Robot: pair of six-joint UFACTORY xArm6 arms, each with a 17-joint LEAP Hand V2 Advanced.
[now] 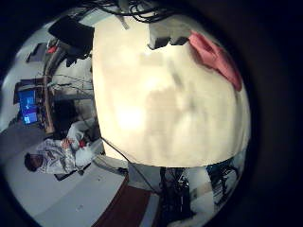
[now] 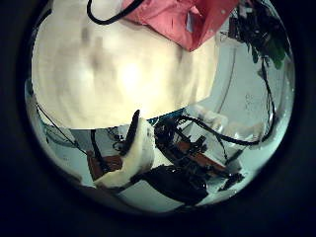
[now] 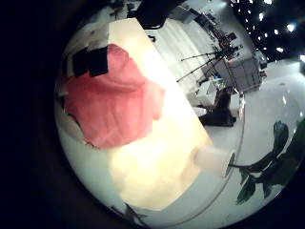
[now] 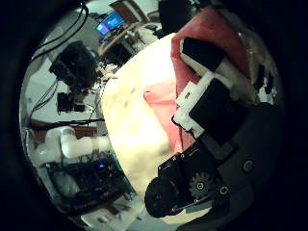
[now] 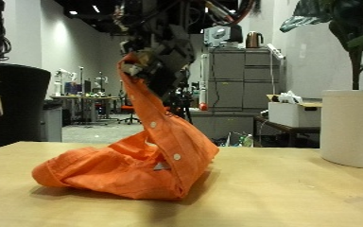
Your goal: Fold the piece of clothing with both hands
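Orange garment (image 5: pixel 142 161) heaped on the wooden desk (image 5: pixel 295 194), one corner pulled up (pinched, fingers curled on the cloth) by a hand (image 5: pixel 144 64) above it; cannot tell which hand, or the other's state.

Garment (image 5: pixel 138 161) on table (image 5: pixel 295 194), planter (image 5: pixel 352 128) beside.

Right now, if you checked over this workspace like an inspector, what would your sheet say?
Surface: wooden table, pale and bare around the cloth.
Job's things: orange garment, crumpled on the table, one corner pulled up into a peak, not yet folded.
Clutter: nothing seen.
Hands: right hand is against the cloth and seems to pinch the raised corner; left hand is above the table, off the cloth.
Cables: nothing seen on the table.
Surroundings: white plant pot on the table, grey cabinet behind.
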